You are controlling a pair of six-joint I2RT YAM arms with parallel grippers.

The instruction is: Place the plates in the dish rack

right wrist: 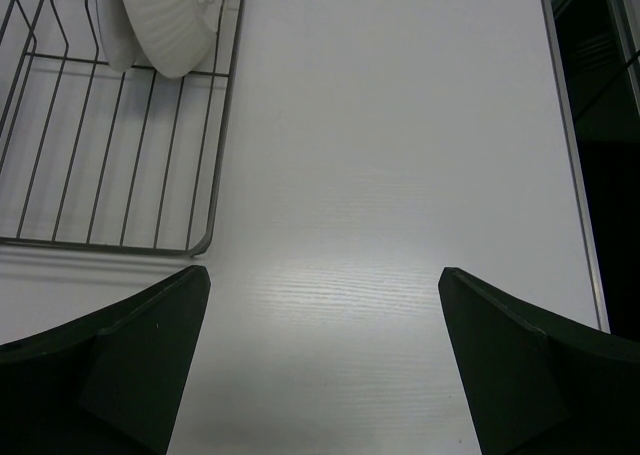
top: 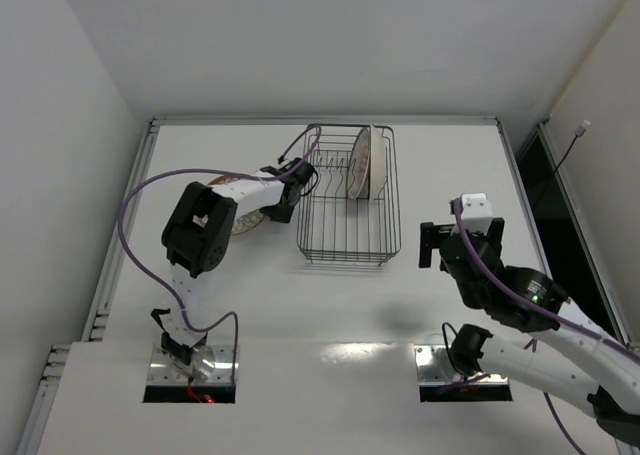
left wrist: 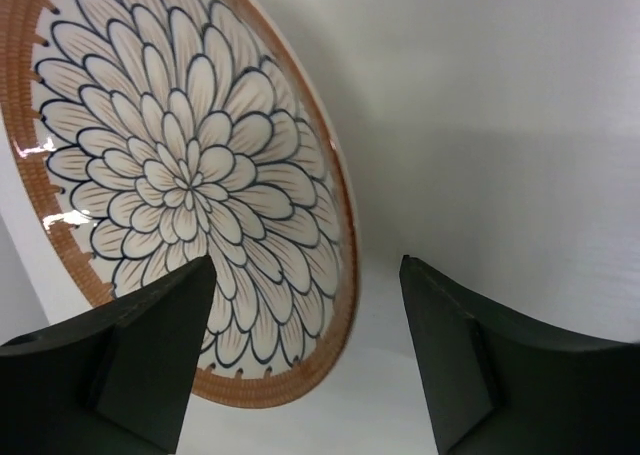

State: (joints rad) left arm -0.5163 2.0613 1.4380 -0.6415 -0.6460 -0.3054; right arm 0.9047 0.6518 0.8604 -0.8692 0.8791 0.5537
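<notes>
While two plates (top: 362,162) stand on edge at the far end of the dish rack (top: 350,230), propped upright among the wire prongs, the third plate (left wrist: 190,175) lies face up on the table (top: 450,165), near the rack's left side. Look at that face: white petals outlined in dark, fanning from the centre out to a brown-orange rim. From above, the left arm covers most of it, with only slivers of rim peeking out on either side.

The left gripper (left wrist: 305,275) hovers low by that plate, fingers spread wide with nothing clamped between them. One finger sits over the plate's near rim and the other over bare table beyond its edge. Whether either finger touches the plate, I can't tell.

Over on the other side, the right wrist camera catches the plain white undersides of the racked pair. The right gripper (right wrist: 325,275) hangs above bare table just right of the rack's near corner, its fingers also wide apart and empty.
</notes>
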